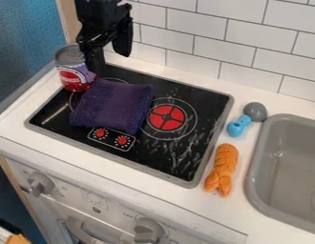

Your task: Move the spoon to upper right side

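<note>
The gripper hangs at the upper left, over the back left corner of the stove, beside a can and just behind the purple cloth. Its two fingers stand apart, so it is open, with nothing visible between them. The spoon, with a light blue handle and a grey rounded head, lies at the right on the white counter strip between the stove and the sink. Its grey end points toward the back wall. The gripper is far to the left of it.
A folded purple cloth covers the left part of the black stove. The red and purple can stands at the stove's back left. An orange braided toy lies in front of the spoon. The grey sink is at the right; a tiled wall rises behind.
</note>
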`<state>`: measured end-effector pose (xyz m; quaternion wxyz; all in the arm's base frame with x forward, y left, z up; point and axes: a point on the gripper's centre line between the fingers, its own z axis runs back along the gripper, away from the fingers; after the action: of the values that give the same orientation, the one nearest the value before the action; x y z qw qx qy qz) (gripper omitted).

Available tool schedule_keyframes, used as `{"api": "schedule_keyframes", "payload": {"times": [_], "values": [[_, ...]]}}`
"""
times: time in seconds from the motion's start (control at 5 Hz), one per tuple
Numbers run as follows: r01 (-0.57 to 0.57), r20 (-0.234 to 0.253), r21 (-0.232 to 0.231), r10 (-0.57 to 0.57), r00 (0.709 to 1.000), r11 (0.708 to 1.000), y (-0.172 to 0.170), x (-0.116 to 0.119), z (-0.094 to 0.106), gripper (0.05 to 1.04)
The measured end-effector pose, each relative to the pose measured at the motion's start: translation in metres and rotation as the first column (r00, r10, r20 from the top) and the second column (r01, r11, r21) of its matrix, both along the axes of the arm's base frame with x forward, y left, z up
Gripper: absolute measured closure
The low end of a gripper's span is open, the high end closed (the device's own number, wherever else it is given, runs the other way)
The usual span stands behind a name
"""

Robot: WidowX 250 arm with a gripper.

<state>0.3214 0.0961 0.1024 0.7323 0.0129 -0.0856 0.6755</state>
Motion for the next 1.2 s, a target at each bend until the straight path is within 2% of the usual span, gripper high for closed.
{"api": "schedule_keyframes", "payload": {"times": [0.2,0.4,0.6,0.8,1.0,1.2], "values": [[0.001,-0.033,-0.009,-0.001,0.999,1.000,0.000,-0.001,-0.011,0.083],[0.073,-0.082,-0.028,-0.075,0.994,0.997,-0.015,0.002,-0.019,0.083],[0.197,-0.085,-0.036,-0.199,0.976,0.980,-0.036,0.011,-0.022,0.083],[0.386,-0.090,-0.044,-0.388,0.917,0.921,-0.072,0.018,-0.028,0.083],[0.573,-0.091,-0.067,-0.577,0.811,0.817,-0.115,0.024,-0.033,0.083],[0.714,-0.099,-0.097,-0.721,0.686,0.693,-0.154,0.026,-0.047,0.083]]}}
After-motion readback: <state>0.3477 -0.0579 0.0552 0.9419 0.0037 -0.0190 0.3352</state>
